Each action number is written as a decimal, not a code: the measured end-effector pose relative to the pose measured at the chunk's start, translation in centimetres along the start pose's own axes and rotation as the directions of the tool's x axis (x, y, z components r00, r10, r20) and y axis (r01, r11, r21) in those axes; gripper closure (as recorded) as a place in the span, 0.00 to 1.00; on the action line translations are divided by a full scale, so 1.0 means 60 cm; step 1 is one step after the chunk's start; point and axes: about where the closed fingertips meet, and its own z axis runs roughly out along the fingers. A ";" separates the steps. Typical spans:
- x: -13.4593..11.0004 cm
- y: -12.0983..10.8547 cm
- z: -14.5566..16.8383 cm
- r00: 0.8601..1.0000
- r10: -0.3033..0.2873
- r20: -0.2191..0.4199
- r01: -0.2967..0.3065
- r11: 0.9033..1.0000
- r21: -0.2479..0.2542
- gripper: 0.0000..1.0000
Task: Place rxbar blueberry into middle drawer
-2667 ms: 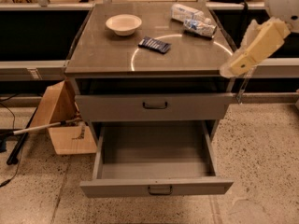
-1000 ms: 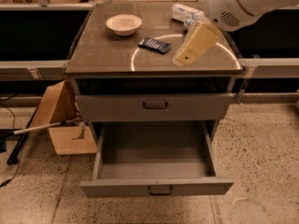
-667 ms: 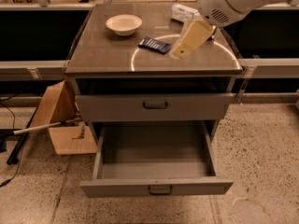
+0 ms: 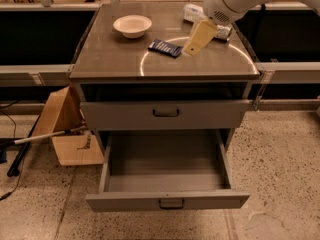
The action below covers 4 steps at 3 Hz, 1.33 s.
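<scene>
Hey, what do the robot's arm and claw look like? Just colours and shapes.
The arm is a smooth, glossy white shell, rounded and bulbous at the wrist, with a dotted grille showing. The claw is pale yellowish tan, flat, and tapers toward its tip. It hangs over the cabinet top, just right of the rxbar blueberry.

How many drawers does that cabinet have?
2: a partly open drawer under the tabletop, and the open middle drawer below it. The gripper hovers above the tabletop beside the rxbar blueberry. Others may be hidden.
</scene>
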 end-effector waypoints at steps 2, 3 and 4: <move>-0.005 -0.016 0.002 0.999 -0.002 0.045 0.000 0.999 0.040 0.00; 0.000 -0.053 0.021 0.993 0.028 0.114 -0.036 0.997 0.073 0.00; 0.010 -0.103 0.061 0.978 0.100 0.181 -0.116 0.990 0.080 0.00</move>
